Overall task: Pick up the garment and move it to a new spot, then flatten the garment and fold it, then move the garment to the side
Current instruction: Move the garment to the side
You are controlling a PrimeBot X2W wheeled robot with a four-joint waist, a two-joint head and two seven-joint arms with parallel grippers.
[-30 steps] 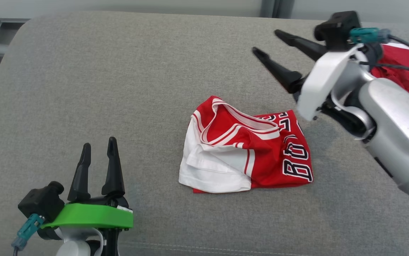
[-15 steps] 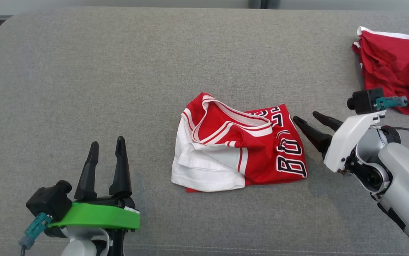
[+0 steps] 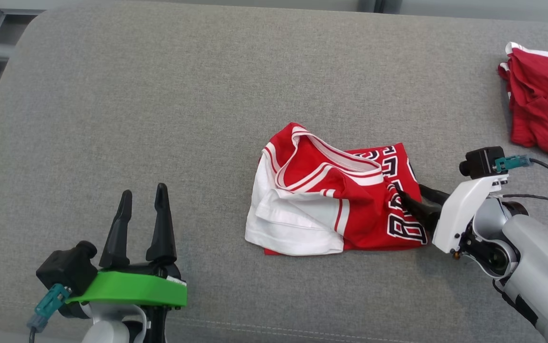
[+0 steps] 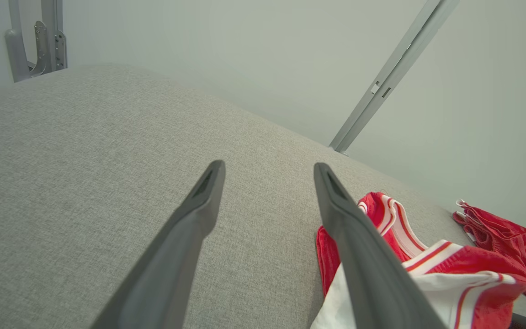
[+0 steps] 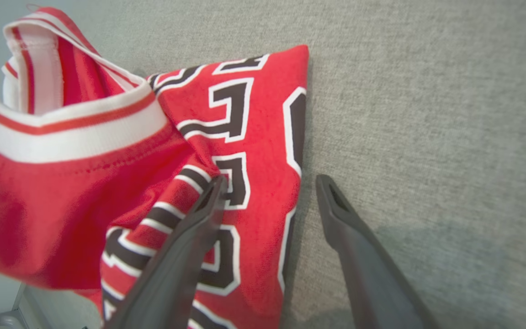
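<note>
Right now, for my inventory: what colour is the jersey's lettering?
Lettering: black with white outline, best in right wrist view.

Red-and-white jersey (image 3: pixel 335 209) with black lettering, grey cushion (image 3: pixel 159 119), dark red cloth (image 3: pixel 543 102).

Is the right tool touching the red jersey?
Touching. In the right wrist view, one finger of the right tool presses into the red jersey, creasing it.
</note>
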